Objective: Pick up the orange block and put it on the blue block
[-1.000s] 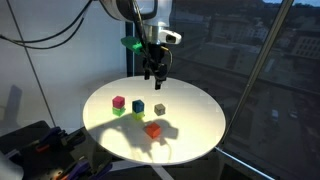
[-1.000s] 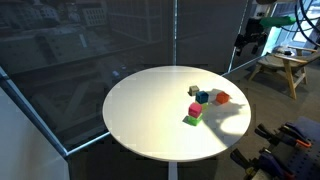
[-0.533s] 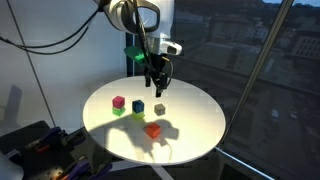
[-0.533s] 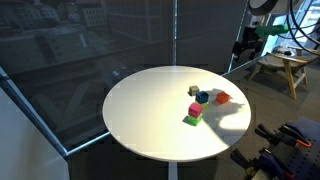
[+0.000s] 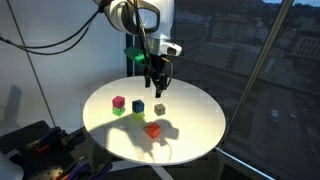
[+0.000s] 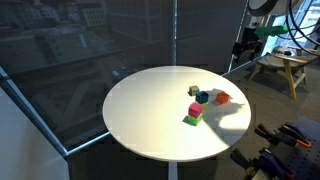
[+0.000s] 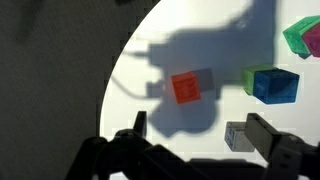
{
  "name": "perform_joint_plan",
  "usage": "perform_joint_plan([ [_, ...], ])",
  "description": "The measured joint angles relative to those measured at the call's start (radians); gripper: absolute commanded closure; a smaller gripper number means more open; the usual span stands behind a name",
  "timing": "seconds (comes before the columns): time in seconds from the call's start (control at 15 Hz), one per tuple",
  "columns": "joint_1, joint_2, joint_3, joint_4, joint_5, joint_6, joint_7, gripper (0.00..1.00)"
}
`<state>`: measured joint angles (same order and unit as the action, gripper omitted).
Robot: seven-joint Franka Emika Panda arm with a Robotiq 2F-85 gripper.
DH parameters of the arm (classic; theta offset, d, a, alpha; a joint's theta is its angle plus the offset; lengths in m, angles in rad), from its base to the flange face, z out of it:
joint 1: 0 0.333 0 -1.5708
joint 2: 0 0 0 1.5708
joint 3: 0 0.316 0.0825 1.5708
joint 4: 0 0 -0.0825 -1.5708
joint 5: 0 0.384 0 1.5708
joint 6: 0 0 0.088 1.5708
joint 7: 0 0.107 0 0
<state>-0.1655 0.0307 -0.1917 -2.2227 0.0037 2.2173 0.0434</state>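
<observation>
The orange block [image 5: 153, 129] sits alone near the front of the round white table [image 5: 200, 135]; it also shows in an exterior view [image 6: 222, 98] and in the wrist view [image 7: 186, 87]. The blue block [image 5: 138, 105] stands behind it, between a pink cube on a green cube [image 5: 119, 104] and a grey cube [image 5: 159, 108]. In the wrist view the blue block [image 7: 272, 84] lies to the right of the orange one. My gripper [image 5: 154, 90] hangs open and empty above the table's front, near the orange block. Its fingers [image 7: 203, 135] hold nothing.
The table [image 6: 150, 110] stands by dark glass walls. A wooden stool [image 6: 280, 68] stands beyond it, and black equipment [image 5: 30, 145] lies at the table's side. The grey cube is nearest the table's middle.
Since a second ago my gripper has come down a little toward the table. It has not moved in the last half second. The blocks have not moved.
</observation>
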Motion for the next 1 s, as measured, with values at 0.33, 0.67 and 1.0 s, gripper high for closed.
perform_joint_plan([
  [0.33,0.000,0.000,0.000,0.000,0.000,0.000,0.000,0.00],
  [0.67,0.000,0.028,0.000,-0.002,-0.001,0.074,0.037,0.00],
  [1.0,0.001,0.085,0.001,-0.004,-0.001,0.146,0.058,0.00],
])
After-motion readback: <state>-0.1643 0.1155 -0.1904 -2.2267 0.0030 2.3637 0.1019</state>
